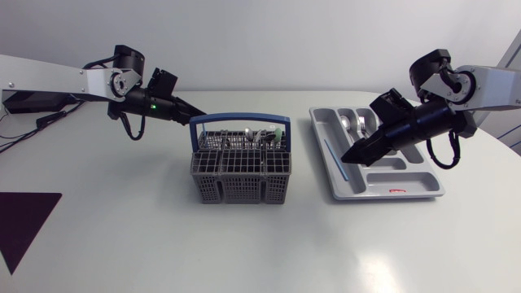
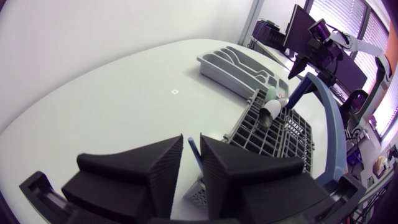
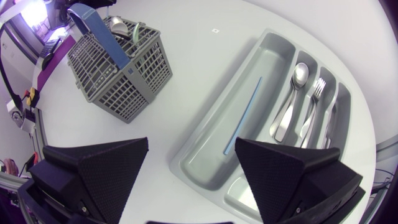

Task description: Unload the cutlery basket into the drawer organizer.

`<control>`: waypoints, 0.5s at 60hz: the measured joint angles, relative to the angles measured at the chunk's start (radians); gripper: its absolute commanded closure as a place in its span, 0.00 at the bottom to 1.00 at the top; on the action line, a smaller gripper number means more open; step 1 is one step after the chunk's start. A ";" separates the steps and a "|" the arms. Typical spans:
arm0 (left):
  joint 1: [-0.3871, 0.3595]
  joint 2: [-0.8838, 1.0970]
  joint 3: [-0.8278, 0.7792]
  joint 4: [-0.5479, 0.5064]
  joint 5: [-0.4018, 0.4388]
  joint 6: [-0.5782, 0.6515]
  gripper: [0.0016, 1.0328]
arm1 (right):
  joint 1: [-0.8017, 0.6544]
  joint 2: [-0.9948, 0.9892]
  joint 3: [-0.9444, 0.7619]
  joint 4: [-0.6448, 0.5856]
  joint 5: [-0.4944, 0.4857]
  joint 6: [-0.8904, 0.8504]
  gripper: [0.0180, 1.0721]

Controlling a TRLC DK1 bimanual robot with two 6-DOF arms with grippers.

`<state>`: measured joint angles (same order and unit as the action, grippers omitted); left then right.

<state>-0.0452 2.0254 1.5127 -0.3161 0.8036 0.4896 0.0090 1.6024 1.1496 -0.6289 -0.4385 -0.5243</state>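
Shows L black gripper (image 2: pixel 191 142) at blue-handled grey mesh cutlery basket (image 1: pixel 240 175), grip unclear. Shows R black gripper (image 3: pixel 192 143) spread above grey plastic drawer organizer (image 3: pixel 211 134).

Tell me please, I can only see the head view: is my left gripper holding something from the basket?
Observer: Not yet. In the left wrist view the left gripper is open, with a thin blue stick standing in the gap between its fingers.
Operator: Is the other gripper carrying anything?
Observer: No. The right wrist view shows the right gripper wide open and empty above the drawer organizer.
Operator: What is its arm hiding from me?
Observer: Knives, lying in the compartment beside the forks.
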 measured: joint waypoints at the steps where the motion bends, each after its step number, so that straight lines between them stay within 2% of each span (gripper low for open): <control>1: 0.000 0.000 0.000 -0.001 0.000 0.000 0.79 | 0.000 0.000 0.000 0.001 0.000 0.000 0.05; 30: 0.024 -0.018 0.007 -0.058 -0.004 0.000 0.80 | 0.000 -0.002 -0.035 0.020 0.000 0.000 0.05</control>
<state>-0.0208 2.0079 1.5196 -0.3740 0.7998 0.4896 0.0093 1.6001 1.1149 -0.6086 -0.4389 -0.5243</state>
